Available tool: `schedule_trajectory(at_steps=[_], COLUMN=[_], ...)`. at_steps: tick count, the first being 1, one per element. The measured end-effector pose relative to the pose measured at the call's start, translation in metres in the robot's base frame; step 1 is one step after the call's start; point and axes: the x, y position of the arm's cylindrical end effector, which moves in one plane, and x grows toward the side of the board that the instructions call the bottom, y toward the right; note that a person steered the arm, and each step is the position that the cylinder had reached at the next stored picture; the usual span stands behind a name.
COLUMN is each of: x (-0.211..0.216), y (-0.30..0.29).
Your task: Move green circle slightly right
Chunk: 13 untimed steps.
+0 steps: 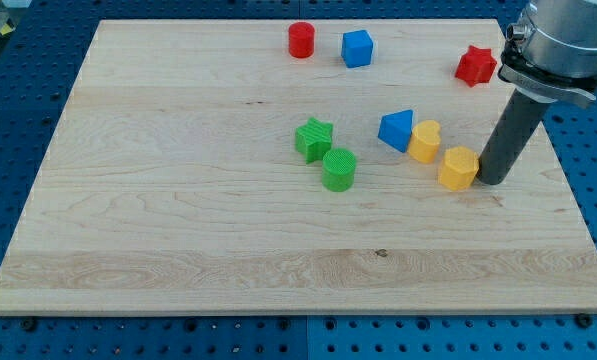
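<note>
Resting: my tip (490, 181) beside yellow hexagon (459, 168), green circle (339, 169) well apart.

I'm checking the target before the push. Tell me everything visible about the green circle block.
The green circle block is a short, upright cylinder of ribbed, plastic-looking material, resting flat on the light wooden board near its centre. Its round top face shows fine parallel ridges. The green star block sits just to its upper left, touching or nearly so. My tip is far off to the view's right, beside the yellow hexagonal block, not touching the cylinder.
</note>
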Motion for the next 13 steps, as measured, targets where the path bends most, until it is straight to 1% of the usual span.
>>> schedule_trajectory(at_steps=[3,4,5,6,7,8,9,10,13], x=[0.006,0.028,0.061,0.061,0.038,0.024,0.016,0.004,0.004], y=[-0.006,-0.007,-0.017,-0.056,-0.129,-0.203,-0.259,-0.257,-0.175])
